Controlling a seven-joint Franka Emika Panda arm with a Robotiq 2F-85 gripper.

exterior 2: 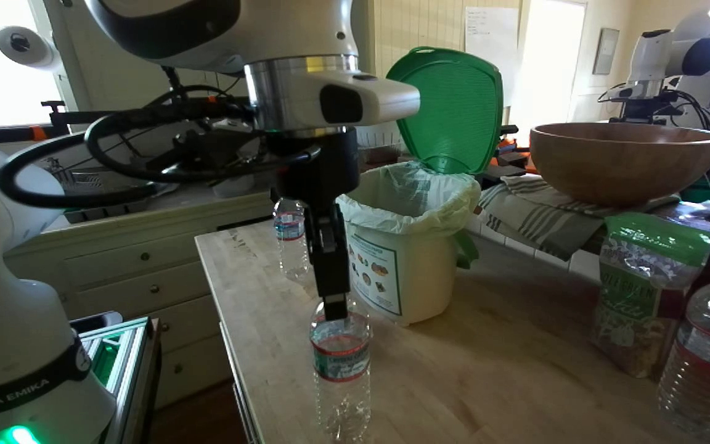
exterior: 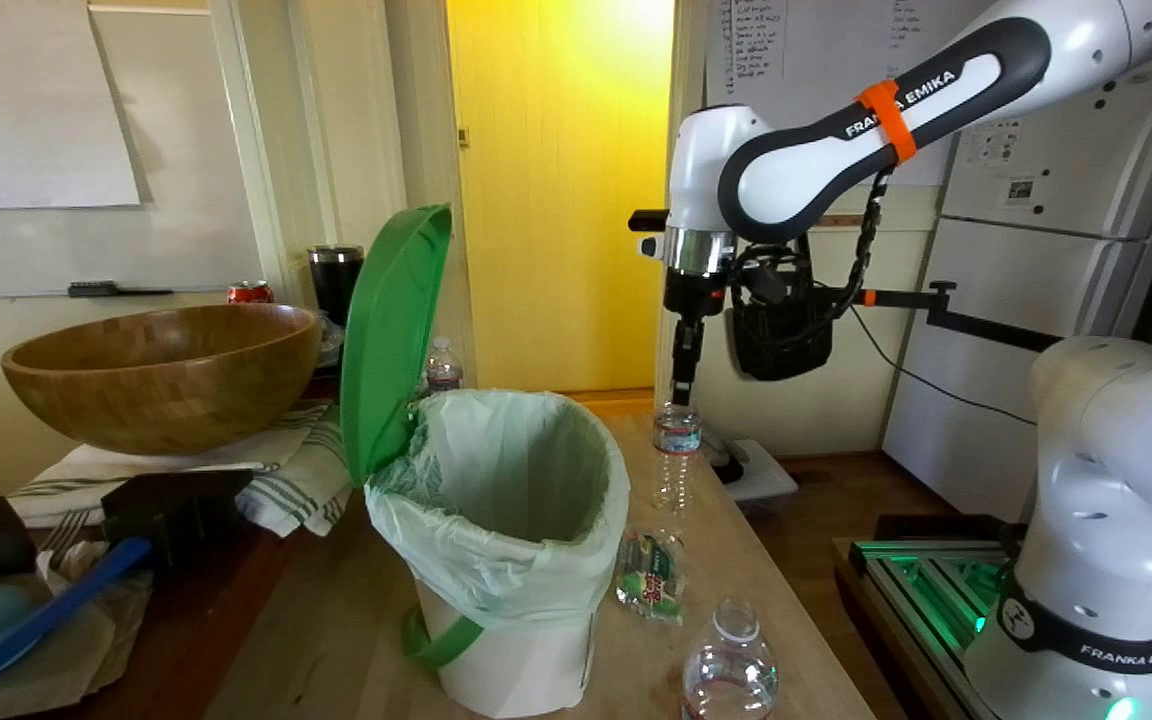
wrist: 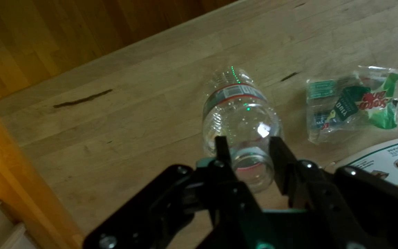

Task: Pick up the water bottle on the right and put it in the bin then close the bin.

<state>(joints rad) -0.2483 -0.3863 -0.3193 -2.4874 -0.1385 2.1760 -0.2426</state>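
The gripper (wrist: 248,141) stands narrow about the neck of the water bottle (exterior 2: 341,370), a pad on either side, seemingly clasping it; how hard it presses, I cannot tell. The bottle is upright near the robot-side edge of the worktop (exterior 2: 515,370), toward the corner by the yellow door (exterior: 561,200). The bin (exterior 2: 426,277) sits farther in from that edge, its lid (exterior 2: 453,111) raised.

The likeliest trouble is a slip: only the slim, smooth neck is between the pads, so a quick lift could let the bottle swing or drop, and this near the edge it could roll off to the floor (wrist: 81,27). Carried too low, its base could snag the liner (exterior: 496,570) and drag it and the bin along. Carried too far across, it could knock the lid shut early.

Bare wood lies between the bottle and the door-end corner. Along the robot-side edge toward the opposite corner, a wrapper (wrist: 354,103) and 1 more bottle (exterior 2: 292,240) take up the strip, so up, then inward, looks the safer route.
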